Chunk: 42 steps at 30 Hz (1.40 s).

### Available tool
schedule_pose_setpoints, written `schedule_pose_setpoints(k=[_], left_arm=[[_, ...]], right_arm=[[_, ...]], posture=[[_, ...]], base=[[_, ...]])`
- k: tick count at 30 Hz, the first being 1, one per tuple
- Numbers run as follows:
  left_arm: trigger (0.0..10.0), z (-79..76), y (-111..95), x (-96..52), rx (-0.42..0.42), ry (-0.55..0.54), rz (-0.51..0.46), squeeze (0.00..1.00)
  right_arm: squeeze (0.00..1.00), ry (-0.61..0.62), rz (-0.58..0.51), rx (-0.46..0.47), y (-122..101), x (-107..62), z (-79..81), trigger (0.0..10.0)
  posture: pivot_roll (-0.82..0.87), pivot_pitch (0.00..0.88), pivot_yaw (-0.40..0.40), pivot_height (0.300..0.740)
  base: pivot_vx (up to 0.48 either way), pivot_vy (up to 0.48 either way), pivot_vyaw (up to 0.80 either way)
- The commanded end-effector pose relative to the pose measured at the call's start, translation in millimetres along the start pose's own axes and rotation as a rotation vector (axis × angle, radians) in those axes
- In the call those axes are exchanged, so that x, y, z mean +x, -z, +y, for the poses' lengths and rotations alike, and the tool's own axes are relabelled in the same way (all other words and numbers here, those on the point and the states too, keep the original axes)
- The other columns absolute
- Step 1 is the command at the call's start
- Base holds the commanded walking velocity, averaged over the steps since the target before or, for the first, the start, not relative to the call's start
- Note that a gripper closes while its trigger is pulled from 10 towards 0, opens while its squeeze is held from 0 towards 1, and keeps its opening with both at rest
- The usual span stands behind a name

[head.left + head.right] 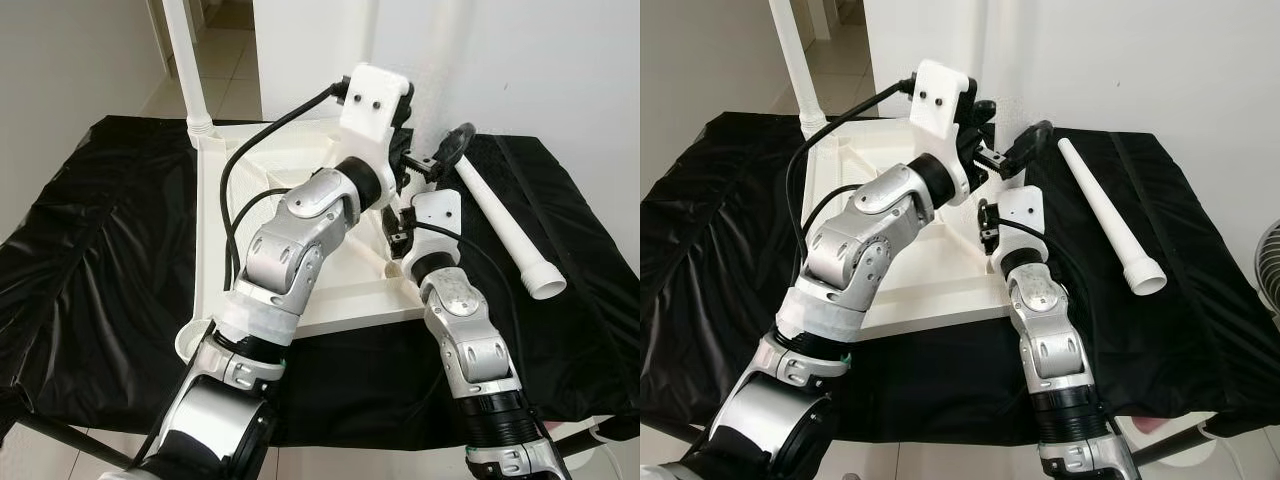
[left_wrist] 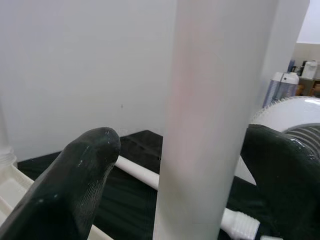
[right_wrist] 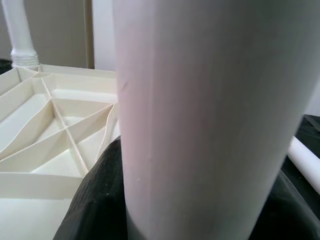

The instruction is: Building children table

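The upturned white tabletop (image 1: pixel 330 300) lies ribbed side up on the black cloth (image 1: pixel 100 260) — one leg (image 1: pixel 185 60) stands in its far left corner. At the near right corner both grippers are at a second upright leg (image 2: pixel 215 120): the left gripper (image 2: pixel 185 165) has a finger on each side, the right gripper (image 3: pixel 170 200) grips it lower. A loose leg (image 1: pixel 510 235) lies on the cloth to the right — apart from the tabletop.

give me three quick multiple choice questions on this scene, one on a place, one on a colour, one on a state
1. The loose leg lies: A on the cloth, right of the tabletop; B on the tabletop; C on the floor.
2. The cloth is: A blue; B black; C white.
3. The corner leg is: A lying flat; B snapped; C upright.
Answers: A, it rests on cloth beside the tabletop's right edge; B, black all over; C, it stands at the far left corner.
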<state>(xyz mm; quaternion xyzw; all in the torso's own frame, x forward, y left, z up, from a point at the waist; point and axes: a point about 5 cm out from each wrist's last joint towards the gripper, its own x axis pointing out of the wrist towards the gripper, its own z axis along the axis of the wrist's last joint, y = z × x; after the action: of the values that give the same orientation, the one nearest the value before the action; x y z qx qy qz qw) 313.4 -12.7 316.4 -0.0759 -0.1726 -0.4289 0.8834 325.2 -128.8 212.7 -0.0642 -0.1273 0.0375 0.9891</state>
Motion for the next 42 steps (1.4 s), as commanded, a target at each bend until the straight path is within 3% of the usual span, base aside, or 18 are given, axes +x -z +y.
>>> schedule_pose_setpoints(k=[1, 13, 19, 24, 32, 37, 42], left_arm=[[10.0, -3.0, 3.0, -5.4, -0.019, 0.044, 0.011, 0.0], [10.0, 8.0, 12.1, -27.6, -0.053, 0.028, 0.05, 0.0], [10.0, 18.3, 19.2, -37.0, -0.027, -0.033, 0.083, 0.0], [10.0, 31.8, 31.7, -48.5, 0.033, -0.151, 0.133, 0.0], [10.0, 49.3, 56.6, -71.3, 0.111, -0.267, 0.219, 0.0], [10.0, 49.4, 63.2, -79.7, 0.109, -0.259, 0.241, 0.0], [10.0, 40.8, 72.4, -88.4, 0.152, -0.182, 0.266, 0.0]], right_arm=[[0.0, 0.042, -0.03, 0.036, -5.2, 2.3, -7.0, 10.0], [0.0, 0.142, 0.009, 0.059, 2.7, 0.8, -24.4, 10.0], [0.0, 0.16, 0.013, 0.039, 5.2, -1.3, -28.7, 10.0], [0.0, 0.172, -0.007, -0.007, 8.7, -8.4, -32.6, 10.0], [0.0, 0.154, 0.014, 0.033, 18.0, -22.8, -34.8, 10.0], [0.0, 0.155, 0.019, 0.038, 20.6, -26.3, -36.9, 10.0], [0.0, 0.165, 0.012, 0.026, 21.7, -27.6, -41.7, 10.0]], posture=[[-0.03, 0.041, 0.022, 0.74], [-0.02, 0.015, 0.023, 0.74], [-0.02, 0.007, 0.026, 0.74], [-0.03, 0.0, 0.028, 0.74], [-0.04, 0.0, 0.029, 0.74], [-0.04, 0.0, 0.029, 0.74], [-0.04, 0.0, 0.026, 0.74]], base=[[0.0, 0.0, 0.0], [0.0, 0.0, 0.0], [0.0, 0.0, 0.0], [0.0, 0.0, 0.0], [0.0, 0.0, 0.0], [0.0, 0.0, 0.0], [0.0, 0.0, 0.0]])
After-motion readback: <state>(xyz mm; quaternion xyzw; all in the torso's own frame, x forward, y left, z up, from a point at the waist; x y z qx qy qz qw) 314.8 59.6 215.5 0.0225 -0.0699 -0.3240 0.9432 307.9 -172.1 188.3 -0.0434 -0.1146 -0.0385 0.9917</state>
